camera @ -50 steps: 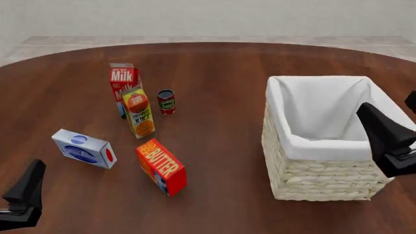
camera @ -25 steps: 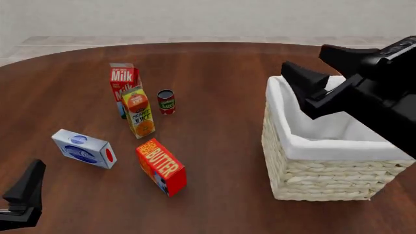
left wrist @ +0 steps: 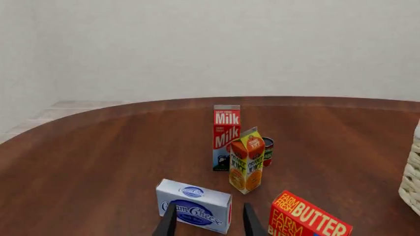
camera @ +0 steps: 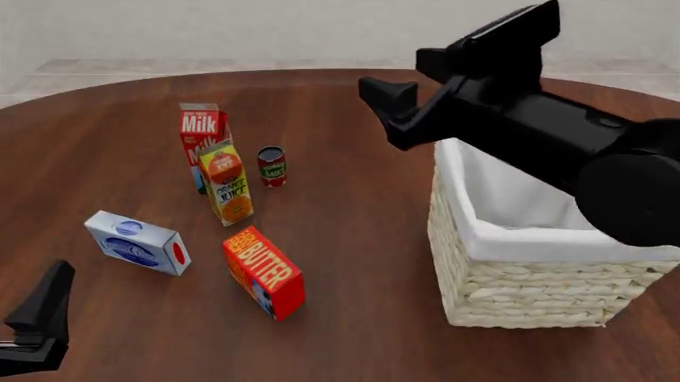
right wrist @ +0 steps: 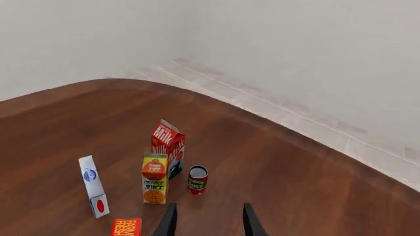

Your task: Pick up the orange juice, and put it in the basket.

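The orange juice (camera: 226,183) is a yellow-and-orange carton standing upright on the table's left half, just in front of the milk carton; it also shows as the orange juice (left wrist: 247,160) and the orange juice (right wrist: 154,179). The basket (camera: 531,290), pale wicker with a white liner, stands at the right. My right gripper (camera: 402,76) hangs high over the table beside the basket's far-left corner, well apart from the carton; its fingers (right wrist: 169,220) are spread, so it is open and holds nothing. My left gripper (camera: 48,302) rests low at the near-left edge, open (left wrist: 207,223) and holding nothing.
A red-and-white milk carton (camera: 199,131) stands touching or nearly touching the juice from behind. A small red can (camera: 272,165) is just to its right. A blue-and-white cream cheese box (camera: 138,243) and a red butter box (camera: 263,272) lie in front of it.
The right arm swung up and to the left, from the basket's right side to above its far-left corner. The left arm and all objects stayed still.
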You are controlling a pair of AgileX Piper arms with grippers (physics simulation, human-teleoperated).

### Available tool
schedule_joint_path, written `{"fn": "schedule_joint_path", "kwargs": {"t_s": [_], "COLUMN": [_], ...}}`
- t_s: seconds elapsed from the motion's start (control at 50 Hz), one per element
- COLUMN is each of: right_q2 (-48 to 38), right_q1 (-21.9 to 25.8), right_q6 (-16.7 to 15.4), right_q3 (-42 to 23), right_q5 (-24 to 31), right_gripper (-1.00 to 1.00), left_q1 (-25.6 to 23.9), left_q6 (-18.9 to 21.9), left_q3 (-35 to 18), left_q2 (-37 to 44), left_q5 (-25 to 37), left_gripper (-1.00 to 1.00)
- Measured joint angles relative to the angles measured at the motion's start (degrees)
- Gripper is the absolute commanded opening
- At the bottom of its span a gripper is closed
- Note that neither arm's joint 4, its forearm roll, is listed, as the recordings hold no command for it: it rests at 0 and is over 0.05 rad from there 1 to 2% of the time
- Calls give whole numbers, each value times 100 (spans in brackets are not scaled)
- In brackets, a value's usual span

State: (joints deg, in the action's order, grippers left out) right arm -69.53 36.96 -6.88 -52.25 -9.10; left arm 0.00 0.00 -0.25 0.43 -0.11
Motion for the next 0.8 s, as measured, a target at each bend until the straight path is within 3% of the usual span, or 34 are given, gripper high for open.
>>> {"fn": "schedule_joint_path", "kwargs": {"t_s": [0.8], "right_q2": [-2356], "right_q1": [737], "right_q6": [141], "right_q3": [-2042], "right_q5": [514], "right_gripper": [100], "left_q1": [0], "left_q6": [0], "left_q3": [0], "left_q2": [0], "left_q5": [0], "left_gripper": [100]}}
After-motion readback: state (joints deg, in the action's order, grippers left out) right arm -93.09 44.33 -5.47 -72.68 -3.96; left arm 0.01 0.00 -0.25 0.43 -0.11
